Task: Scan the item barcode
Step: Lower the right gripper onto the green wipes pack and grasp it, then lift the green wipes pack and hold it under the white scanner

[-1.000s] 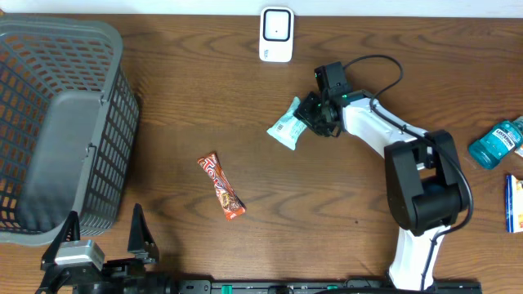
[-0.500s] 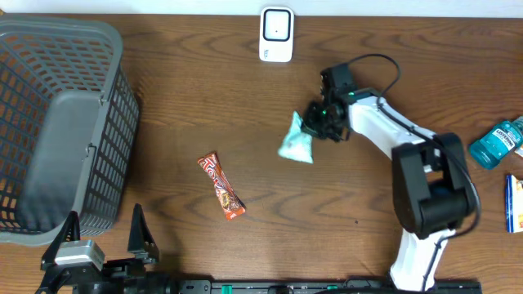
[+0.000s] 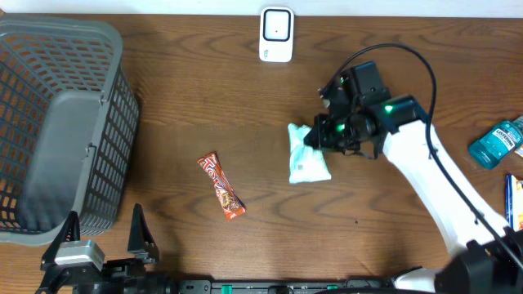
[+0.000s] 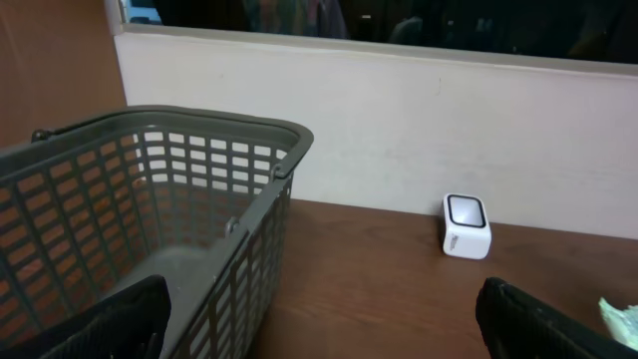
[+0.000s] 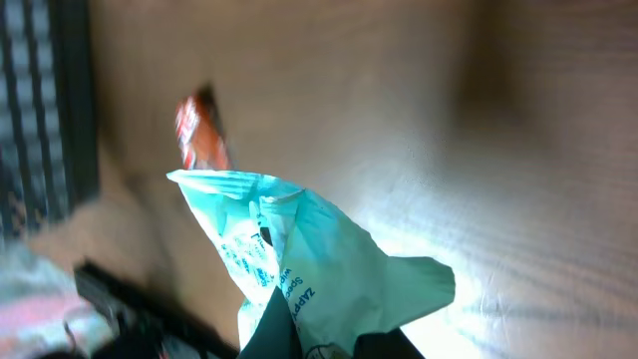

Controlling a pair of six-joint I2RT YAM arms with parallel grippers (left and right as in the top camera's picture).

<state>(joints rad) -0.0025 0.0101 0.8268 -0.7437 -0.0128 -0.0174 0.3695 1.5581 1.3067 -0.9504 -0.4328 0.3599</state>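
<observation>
The right gripper (image 3: 319, 135) is clamped shut on the far-right corner of a pale green packet (image 3: 308, 157), which is the item to be scanned. In the overhead view the arm's dark wrist covers that corner, so the exact pinch point is hidden. In the right wrist view only the dark tips of the fingers (image 5: 284, 334) show at the bottom edge, with the crumpled packet (image 5: 309, 264) rising out of them. Some print is visible on the packet, but it is too small and creased to read, and I cannot make out a barcode. Whether the packet's free end touches the table (image 3: 204, 98) or hangs just above it cannot be told. It sits right of centre, nearer than the white scanner (image 3: 276, 34) at the far edge and well apart from it.

The left gripper (image 3: 100, 238) rests at the near-left edge with its jaws spread wide and nothing between them. Its arm is cut off by the frame.

A mouthwash bottle (image 3: 497, 143) and a blue-and-yellow box (image 3: 513, 202) are both cropped at the right edge. A red candy bar (image 3: 221, 187) lies near the middle. A grey mesh basket (image 3: 114, 155) fills the left side.

The table is dark brown wood grain. Behind it stands a pale wall (image 4: 399, 130) topped by a dark strip (image 4: 399, 20) with dim reflections.
</observation>
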